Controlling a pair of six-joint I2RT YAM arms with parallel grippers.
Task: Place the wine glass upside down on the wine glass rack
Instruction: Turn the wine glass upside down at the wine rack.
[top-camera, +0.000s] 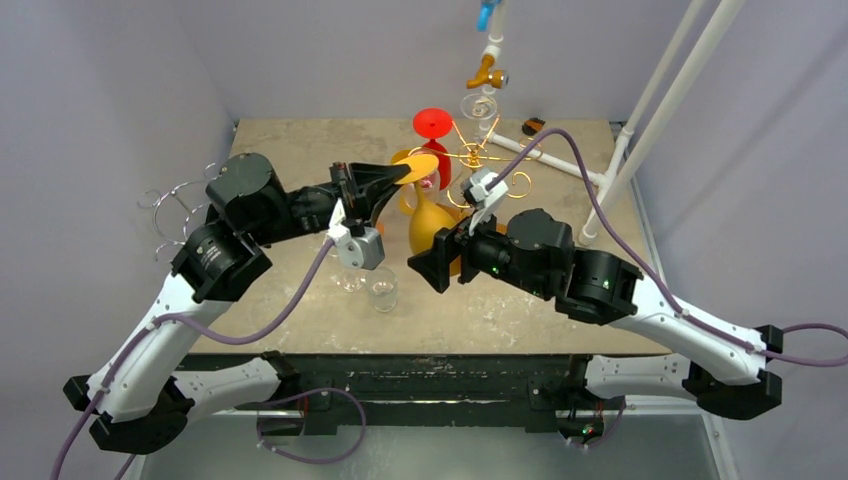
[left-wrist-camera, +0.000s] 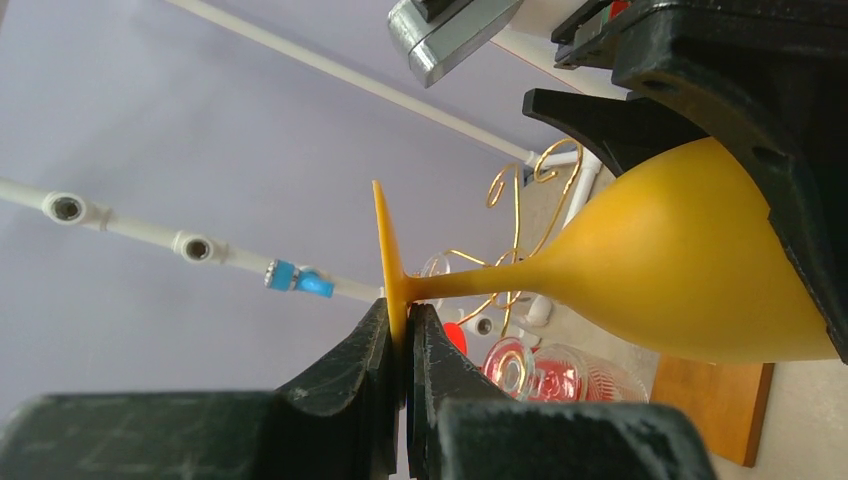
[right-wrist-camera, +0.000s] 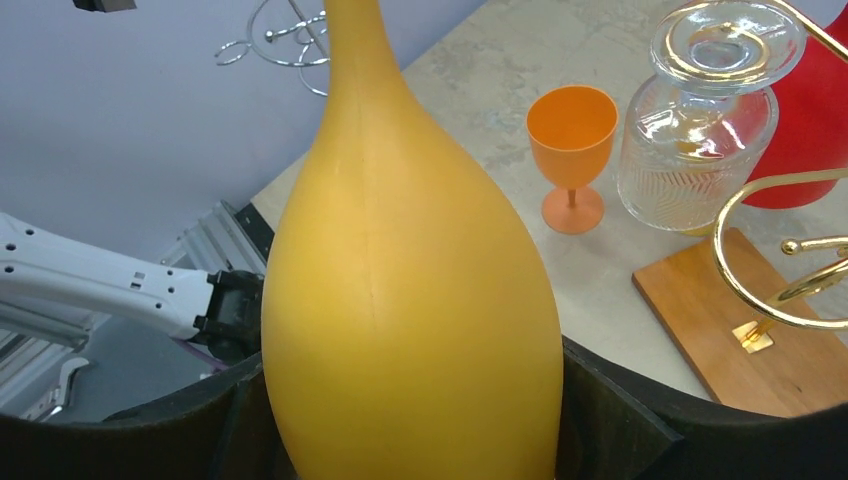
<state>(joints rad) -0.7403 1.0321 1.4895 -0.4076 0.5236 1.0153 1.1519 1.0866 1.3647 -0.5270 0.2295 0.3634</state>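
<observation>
The wine glass (top-camera: 430, 225) is opaque mustard yellow, with a long teardrop bowl that narrows smoothly into a thin stem and a flat round foot. A faint moulding seam runs down the bowl. It is up in the air above the surface (top-camera: 560, 310), between the two arms and just on the near side of the gold wire rack (top-camera: 480, 155). Its foot points up and its bowl down.

The left gripper (top-camera: 405, 175) has its jaws pressed together on the rim of the foot, pinching it edge-on. The right gripper (top-camera: 440, 255) has its jaws spread wide on either side of the fattest part of the bowl. They lie close against it, but we cannot tell whether they press on it.

The top and left wrist views show both arms meeting at the glass; only the top view shows the red glass (top-camera: 432, 122) hanging foot-up on the rack, and a clear tumbler (top-camera: 381, 288) standing below the left arm. The left wrist view alone shows how thin the foot is where it is pinched. The right wrist view shows what the arms hide from above: a small orange goblet (right-wrist-camera: 572, 130) standing upright, the rack's wooden base (right-wrist-camera: 720, 310), and a clear glass (right-wrist-camera: 695, 140) hung upside down in a gold spiral.
</observation>
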